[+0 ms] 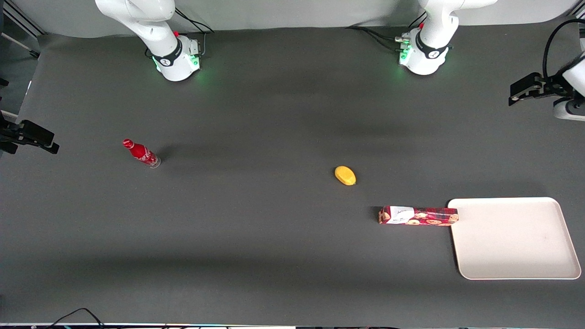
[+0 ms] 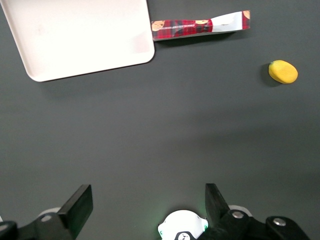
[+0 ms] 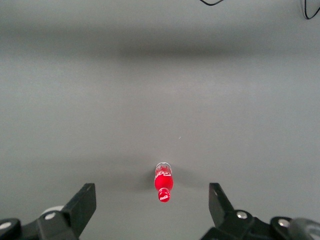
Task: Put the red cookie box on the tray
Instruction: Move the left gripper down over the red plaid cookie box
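Long dark-red plaid cookie box point(image 1: 418, 216) flat on table, end touching cream rectangular tray point(image 1: 514, 240) at its 9 o'clock. Black two-finger gripper point(image 2: 149, 207) wide, empty, high above. Risk: off-centre grasp tilts carton, snags rim.

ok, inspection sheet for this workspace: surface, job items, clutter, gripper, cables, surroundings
Surface: dark grey matte table, flat.
Job's things: long dark-red plaid cookie box lies flat on the table, one end at the edge of the large cream-white rectangular tray; nothing on the tray.
Clutter: small yellow lemon-shaped object, farther from the front camera than the box; small red bottle, upright, toward the parked arm's end.
Grippers: left arm's gripper open, empty, held high over the table, well clear of the box.
Cables: black leads at both arm bases; another along the table's near edge.
Surroundings: pale wall strip.
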{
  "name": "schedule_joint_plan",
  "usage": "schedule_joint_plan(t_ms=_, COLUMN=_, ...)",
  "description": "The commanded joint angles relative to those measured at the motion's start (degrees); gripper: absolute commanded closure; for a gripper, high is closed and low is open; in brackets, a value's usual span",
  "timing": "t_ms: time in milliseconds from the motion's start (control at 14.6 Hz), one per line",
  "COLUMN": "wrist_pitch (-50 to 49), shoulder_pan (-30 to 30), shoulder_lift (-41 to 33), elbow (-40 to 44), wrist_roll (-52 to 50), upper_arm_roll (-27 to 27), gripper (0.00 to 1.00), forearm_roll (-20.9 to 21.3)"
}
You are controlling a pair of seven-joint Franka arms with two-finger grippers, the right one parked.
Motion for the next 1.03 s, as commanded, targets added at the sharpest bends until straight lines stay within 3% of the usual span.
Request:
schedule_joint_plan(t_ms=0, wrist_pitch=-1.5, shoulder_pan=-0.1, shoulder_lift=0.7, elbow=1.0, wrist_roll=-3.9, upper_arm_roll=1.1, gripper=0.0, forearm_roll=-0.1)
schedule_joint_plan(t_ms=205, wrist_pitch=-0.6, shoulder_pan=-0.1, shoulder_lift=4.3, elbow=3.3, wrist_roll=-23.5, upper_arm_roll=-1.0, gripper=0.0, forearm_roll=-0.7)
schedule_joint_plan(t_ms=479, wrist_pitch=2.2, shoulder_pan=-0.2, shoulder_lift=15.1, elbow=11.9, wrist_roll=-47.0, upper_arm_roll=-3.1, gripper=0.0, forearm_roll=-3.1)
schedule_joint_plan(t_ms=752, wrist_pitch=14.1, shoulder_pan=-0.5, shoulder_lift=23.5, elbow=11.5, wrist_roll=-72.5, upper_arm_roll=-6.9, gripper=0.0, forearm_roll=-2.4)
schedule_joint_plan(t_ms=957, wrist_pitch=21.0, shoulder_pan=-0.7, shoulder_lift=26.5, elbow=7.7, wrist_roll=-82.3, upper_arm_roll=-9.4, gripper=0.0, forearm_roll=-0.8)
